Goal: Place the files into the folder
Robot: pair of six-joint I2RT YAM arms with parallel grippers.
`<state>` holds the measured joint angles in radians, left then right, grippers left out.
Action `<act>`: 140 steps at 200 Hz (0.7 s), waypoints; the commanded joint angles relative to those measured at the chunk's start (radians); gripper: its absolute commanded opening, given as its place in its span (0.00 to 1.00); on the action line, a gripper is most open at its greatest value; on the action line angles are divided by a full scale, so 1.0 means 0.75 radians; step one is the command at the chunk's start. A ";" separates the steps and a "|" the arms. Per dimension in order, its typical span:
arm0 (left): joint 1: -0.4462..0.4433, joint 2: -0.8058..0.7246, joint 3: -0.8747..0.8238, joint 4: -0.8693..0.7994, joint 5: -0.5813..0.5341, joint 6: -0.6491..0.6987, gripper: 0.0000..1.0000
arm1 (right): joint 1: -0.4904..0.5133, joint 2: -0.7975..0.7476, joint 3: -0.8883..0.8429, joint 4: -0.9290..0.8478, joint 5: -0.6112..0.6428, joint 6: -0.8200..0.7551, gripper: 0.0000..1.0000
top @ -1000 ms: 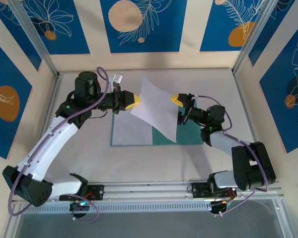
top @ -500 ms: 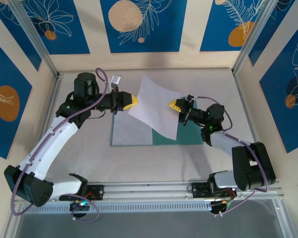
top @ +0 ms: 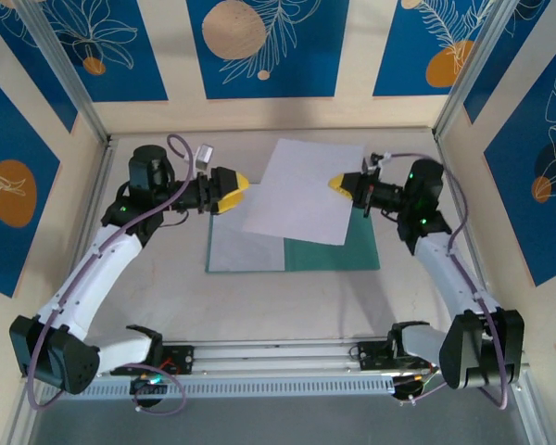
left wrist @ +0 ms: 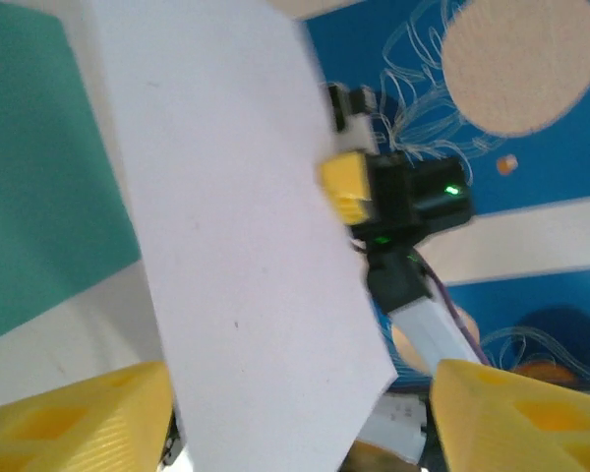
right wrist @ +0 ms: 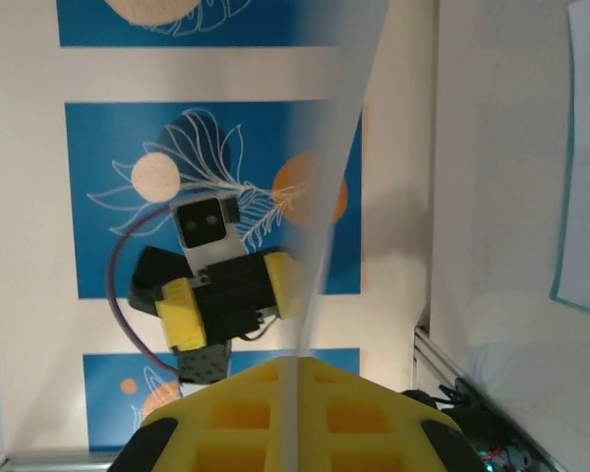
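Observation:
One of the files, a white sheet [top: 304, 190], hangs in the air above the open teal folder [top: 338, 254]. My right gripper [top: 334, 183] is shut on its right edge; in the right wrist view the sheet [right wrist: 326, 187] runs edge-on into the closed yellow fingers [right wrist: 246, 418]. My left gripper [top: 244, 185] stands open at the sheet's left edge. In the left wrist view the sheet [left wrist: 226, 236] passes loose between the spread fingers [left wrist: 74, 423]. A second white sheet [top: 246, 246] lies flat on the folder's left leaf.
The folder lies open in the middle of the table [top: 287, 297]. Walls with blue leaf panels [top: 259, 46] close in the back and both sides. A metal rail [top: 278, 357] runs along the near edge by the arm bases.
My left gripper has opened and let go of the sheet. My right gripper has shut on its right edge and drawn back to the right, and the sheet now hangs flatter.

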<state>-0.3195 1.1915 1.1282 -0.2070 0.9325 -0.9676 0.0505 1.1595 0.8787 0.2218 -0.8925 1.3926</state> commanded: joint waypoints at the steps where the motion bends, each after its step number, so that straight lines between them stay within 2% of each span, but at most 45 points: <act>1: 0.019 0.001 0.018 -0.265 -0.176 0.322 0.81 | -0.047 0.010 0.274 -0.864 -0.004 -0.681 0.03; 20: 0.019 0.046 -0.016 -0.283 -0.298 0.455 0.90 | -0.071 0.096 0.475 -1.189 0.055 -0.985 0.02; 35: 0.018 0.107 -0.047 -0.267 -0.375 0.504 0.90 | -0.083 0.162 0.569 -1.295 0.073 -1.120 0.01; 62: 0.016 0.242 -0.111 -0.169 -0.391 0.523 0.87 | -0.076 0.279 0.668 -1.356 0.072 -1.220 0.01; 85: 0.017 0.342 -0.159 -0.106 -0.390 0.533 0.85 | 0.005 0.394 0.784 -1.444 0.129 -1.302 0.01; 113: 0.015 0.436 -0.213 -0.020 -0.377 0.520 0.83 | 0.102 0.496 0.868 -1.452 0.109 -1.338 0.01; 140: 0.012 0.465 -0.264 0.055 -0.363 0.489 0.81 | 0.098 0.593 0.921 -1.596 0.341 -1.477 0.01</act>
<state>-0.3119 1.5307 0.9569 -0.2554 0.6498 -0.6033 0.1352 1.5581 1.5158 -0.8337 -0.7727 0.4118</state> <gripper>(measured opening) 0.817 0.069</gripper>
